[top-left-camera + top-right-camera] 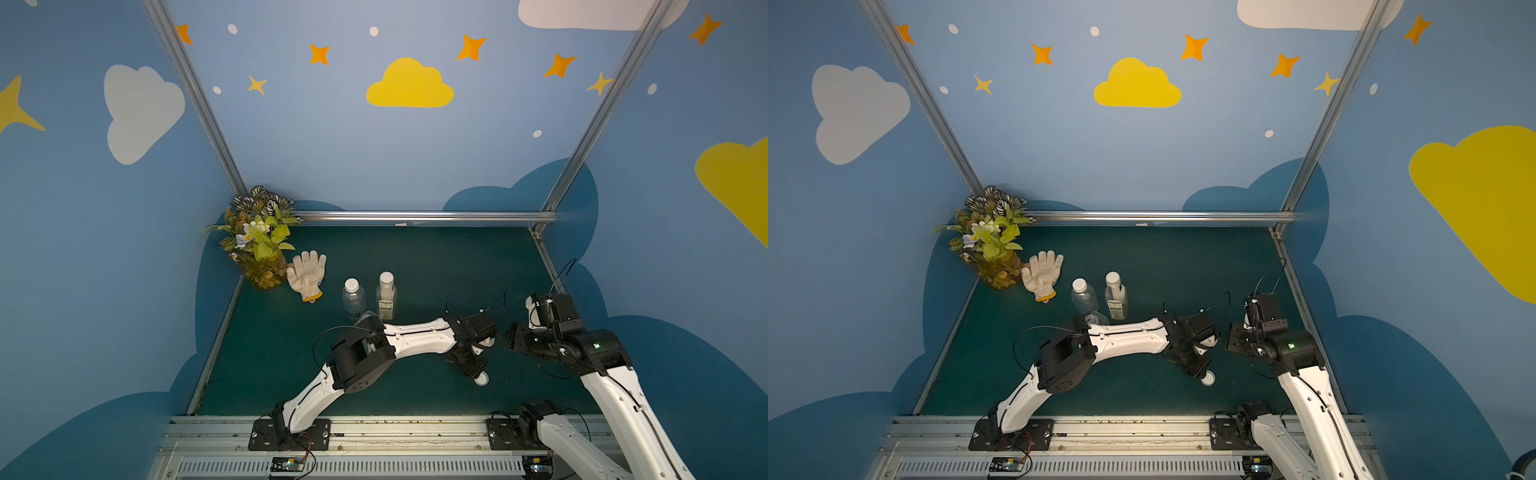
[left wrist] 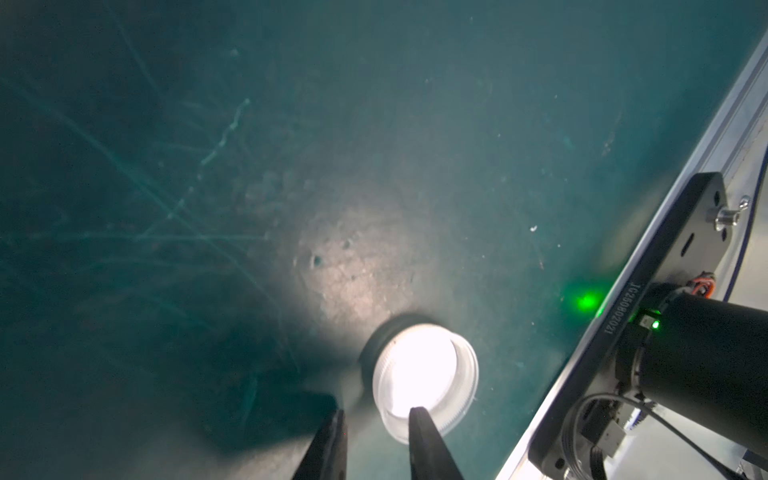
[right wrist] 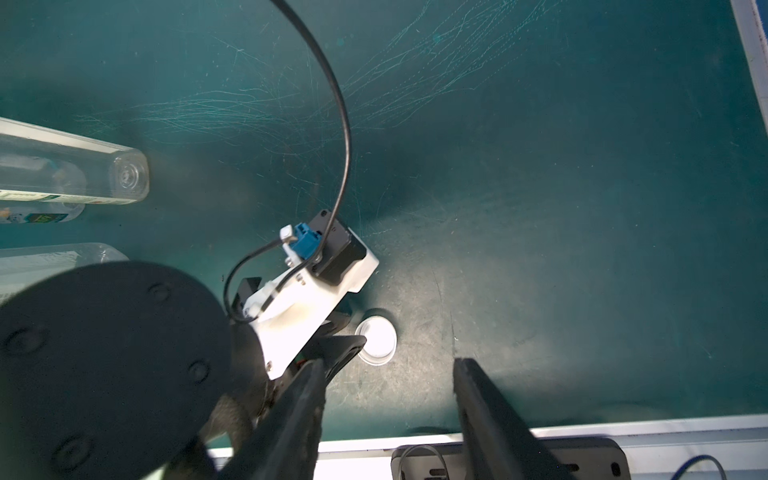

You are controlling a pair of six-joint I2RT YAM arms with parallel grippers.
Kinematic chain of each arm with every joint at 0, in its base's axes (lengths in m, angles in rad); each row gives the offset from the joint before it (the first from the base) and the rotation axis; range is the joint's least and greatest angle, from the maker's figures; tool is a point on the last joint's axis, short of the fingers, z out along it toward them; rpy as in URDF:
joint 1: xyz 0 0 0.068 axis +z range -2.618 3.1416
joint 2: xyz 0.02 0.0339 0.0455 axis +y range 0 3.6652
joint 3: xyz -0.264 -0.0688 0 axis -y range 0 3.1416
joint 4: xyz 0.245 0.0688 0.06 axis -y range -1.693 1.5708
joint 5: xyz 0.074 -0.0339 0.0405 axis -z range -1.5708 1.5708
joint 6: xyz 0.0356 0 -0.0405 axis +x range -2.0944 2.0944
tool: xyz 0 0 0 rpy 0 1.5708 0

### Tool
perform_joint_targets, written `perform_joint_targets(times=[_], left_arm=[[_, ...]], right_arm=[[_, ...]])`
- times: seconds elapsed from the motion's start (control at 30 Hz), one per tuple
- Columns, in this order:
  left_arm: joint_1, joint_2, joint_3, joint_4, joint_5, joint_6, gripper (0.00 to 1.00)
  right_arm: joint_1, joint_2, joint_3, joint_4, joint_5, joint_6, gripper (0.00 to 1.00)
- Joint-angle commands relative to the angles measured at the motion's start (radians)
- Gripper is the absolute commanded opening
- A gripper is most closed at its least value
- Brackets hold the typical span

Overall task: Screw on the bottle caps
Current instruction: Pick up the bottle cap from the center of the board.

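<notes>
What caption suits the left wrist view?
Left gripper open at a white cap, hollow side up, on the green table.

Round bottle [image 1: 353, 298], slim labelled bottle [image 1: 386, 296] upright, capped; loose white cap [image 1: 482, 379] lying open-side up.

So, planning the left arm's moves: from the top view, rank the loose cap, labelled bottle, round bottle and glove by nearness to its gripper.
1. Cap, at the left gripper.
2. Labelled bottle, farther back.
3. Round bottle, on its left.
4. Glove, by the plant.

White printed code on black base plate [image 2: 665, 266], apparently ending 02021, slim bottle's label [image 1: 386, 309] unreadable
</notes>
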Motion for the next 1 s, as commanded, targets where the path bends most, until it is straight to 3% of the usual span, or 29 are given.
perform_joint_targets(times=[0.0, 0.3, 0.43, 0.63, 0.97], left_arm=[[0.001, 0.033, 0.019, 0.004, 0.021, -0.016, 0.27], [0.013, 0.045, 0.001, 0.013, 0.046, -0.030, 0.03], [0.036, -0.010, -0.083, 0.112, 0.073, -0.054, 0.03], [0.117, -0.205, -0.304, 0.426, 0.146, -0.147, 0.03], [0.145, -0.406, -0.460, 0.642, 0.083, -0.128, 0.03]], right_arm=[[-0.003, -0.011, -0.009, 0.011, -0.008, 0.004, 0.55], [-0.002, -0.016, -0.011, 0.011, -0.017, 0.005, 0.55], [-0.002, -0.023, -0.011, 0.011, -0.026, 0.010, 0.55], [-0.003, -0.044, -0.015, 0.005, -0.112, 0.043, 0.56], [-0.002, -0.041, -0.096, 0.121, -0.429, 0.190, 0.67]])
